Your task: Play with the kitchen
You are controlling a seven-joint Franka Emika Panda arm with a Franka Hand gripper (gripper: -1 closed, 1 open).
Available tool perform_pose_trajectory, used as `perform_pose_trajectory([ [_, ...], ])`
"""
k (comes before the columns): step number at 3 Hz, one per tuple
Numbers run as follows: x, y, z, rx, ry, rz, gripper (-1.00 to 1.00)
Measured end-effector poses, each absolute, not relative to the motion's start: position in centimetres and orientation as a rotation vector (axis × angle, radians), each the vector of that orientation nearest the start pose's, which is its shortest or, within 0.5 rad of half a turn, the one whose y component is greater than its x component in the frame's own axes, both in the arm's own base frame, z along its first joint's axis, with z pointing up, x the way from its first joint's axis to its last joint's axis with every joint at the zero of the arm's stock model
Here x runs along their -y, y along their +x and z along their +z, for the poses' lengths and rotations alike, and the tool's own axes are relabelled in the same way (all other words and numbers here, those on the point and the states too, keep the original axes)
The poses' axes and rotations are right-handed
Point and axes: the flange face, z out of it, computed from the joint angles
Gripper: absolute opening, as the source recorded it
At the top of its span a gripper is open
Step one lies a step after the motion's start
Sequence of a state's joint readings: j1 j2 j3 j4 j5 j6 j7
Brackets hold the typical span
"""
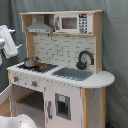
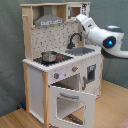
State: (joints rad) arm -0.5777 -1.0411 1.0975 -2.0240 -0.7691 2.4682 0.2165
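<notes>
Claw: showing at the first exterior view's left edge; it is open, holding nothing. In the second exterior view the white arm (image 2: 100, 34) is reaching in from the second exterior view's right, its end lying high against the upper part of the kitchen (image 2: 60, 70), above the black faucet (image 2: 75, 39). In the first exterior view a white arm segment (image 1: 8, 44) is showing at the first exterior view's left edge, beside the kitchen (image 1: 65, 75).

Kitchen: standing upright on a wooden floor (image 2: 15, 120) before a grey curtain (image 1: 116, 45).

Fittings: grey hood (image 1: 40, 26) sitting over the stovetop (image 1: 35, 66); a metal pot (image 1: 31, 62) resting on the stovetop; sink (image 1: 75, 73) lying beside it under the faucet (image 1: 85, 59); a microwave (image 1: 74, 23) occupying the upper shelf.

Oven door (image 2: 70, 102): hanging open, swung sideways and outward in the second exterior view.
</notes>
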Motion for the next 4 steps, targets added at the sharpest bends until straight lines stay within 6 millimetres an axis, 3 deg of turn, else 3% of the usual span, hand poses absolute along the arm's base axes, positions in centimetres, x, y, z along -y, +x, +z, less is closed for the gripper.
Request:
perform_pose_trajectory([
  [2, -43.6, 24.7, 60.1, -0.760, 1.263, 1.149, 1.00],
  [3, -45.5, 23.4, 55.7, -0.830, 1.170, 1.091, 1.00],
  [4, -47.0, 23.5, 49.9, -0.927, 1.103, 1.019, 1.00],
])
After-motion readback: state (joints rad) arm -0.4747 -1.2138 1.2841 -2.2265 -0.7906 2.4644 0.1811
